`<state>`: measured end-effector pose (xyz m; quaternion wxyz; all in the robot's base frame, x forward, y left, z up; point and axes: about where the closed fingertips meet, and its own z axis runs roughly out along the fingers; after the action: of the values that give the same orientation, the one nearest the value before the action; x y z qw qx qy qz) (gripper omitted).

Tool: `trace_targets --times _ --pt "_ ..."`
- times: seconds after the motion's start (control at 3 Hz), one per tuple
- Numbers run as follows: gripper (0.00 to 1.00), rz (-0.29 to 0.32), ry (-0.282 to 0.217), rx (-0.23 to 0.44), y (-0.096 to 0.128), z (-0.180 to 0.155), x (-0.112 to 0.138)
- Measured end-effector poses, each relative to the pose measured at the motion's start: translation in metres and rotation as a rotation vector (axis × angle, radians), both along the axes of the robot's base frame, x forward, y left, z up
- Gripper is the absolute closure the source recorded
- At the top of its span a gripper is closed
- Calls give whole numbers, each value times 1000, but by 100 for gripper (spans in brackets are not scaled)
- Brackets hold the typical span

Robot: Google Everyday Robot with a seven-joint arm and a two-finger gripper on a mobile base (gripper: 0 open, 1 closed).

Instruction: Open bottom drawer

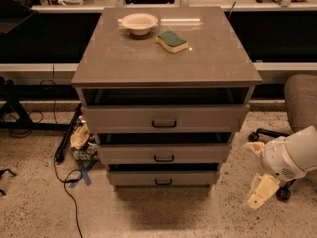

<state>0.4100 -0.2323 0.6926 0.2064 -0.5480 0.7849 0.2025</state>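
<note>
The bottom drawer (163, 178) is the lowest and narrowest of three grey-beige fronts on the cabinet, with a small black bar handle (163, 182). It sits a little out from the cabinet body, as do the two above it. My gripper (258, 175) is at the lower right, beside the cabinet and to the right of the bottom drawer, apart from it. Its cream-coloured fingers (261, 192) point down and left toward the floor. It holds nothing that I can see.
The cabinet top (163, 58) bears a cream bowl (139, 22) and a green-and-yellow sponge (172, 40). A grey office chair (299, 100) stands at the right. Cables and bags (79, 140) lie on the floor at the cabinet's left.
</note>
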Motion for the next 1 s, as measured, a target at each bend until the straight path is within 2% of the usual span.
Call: trace_targets --times 0.33,0.67,1.0 --pt "0 52 -1 -45 -8 -63 2" --pt "0 130 -12 -59 -9 -134 10" --pt "0 165 32 -67 -1 -215 14"
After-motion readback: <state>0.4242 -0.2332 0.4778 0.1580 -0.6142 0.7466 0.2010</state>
